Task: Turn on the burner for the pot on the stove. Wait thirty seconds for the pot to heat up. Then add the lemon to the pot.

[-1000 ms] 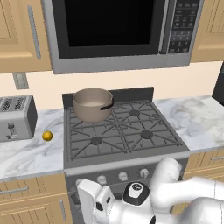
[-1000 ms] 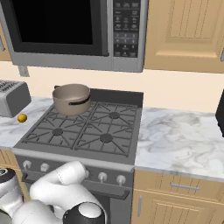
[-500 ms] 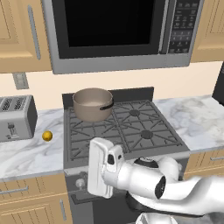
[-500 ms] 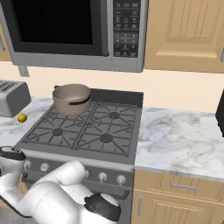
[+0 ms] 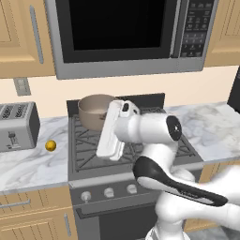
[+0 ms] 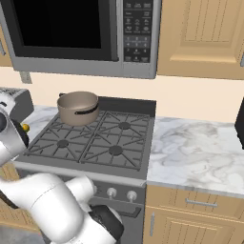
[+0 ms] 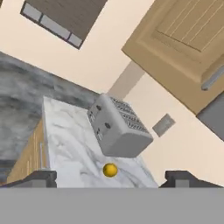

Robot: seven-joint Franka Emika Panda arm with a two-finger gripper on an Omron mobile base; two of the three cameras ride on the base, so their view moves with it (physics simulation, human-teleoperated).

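1. claw (image 7: 109, 177): in the hand view its two dark finger tips (image 7: 37, 178) rise at about 7 and 5 o'clock, spread wide with nothing between them; released, grasping nothing.
2. lemon (image 7: 110, 169): in the hand view it lies on the marble counter (image 7: 70, 140) at about 6 o'clock, framed between the two tips but farther off, not touching them.
3. toaster (image 7: 118, 127): grey, four slots, on the same counter just past the lemon toward the centre of the hand view; a grey wall outlet (image 7: 163, 124) sits on the cream wall at about 3 o'clock of it.
4. arm (image 5: 140, 131): in the left base view the white arm rises from 5 o'clock and its hand hangs over the front left part of the stove (image 5: 93, 171), pointing down-left.
5. in the left base view the lemon (image 5: 50, 146) rests on the counter at 9 o'clock of the stove, just beside the toaster (image 5: 16, 125), apart from it.
6. pot (image 6: 78, 107): in the right base view it stands upright on the rear left grate, black handle toward the front right; inside looks pale, contents cannot be told.
7. burner (image 6: 63, 143): front left cap, dark under its grate; no flame can be told at any of the four.
8. knobs (image 6: 111, 192): silver, in a row on the stove front, partly hidden by the arm.
9. microwave (image 6: 81, 33): mounted above the stove, dark door, keypad at 3 o'clock of it.
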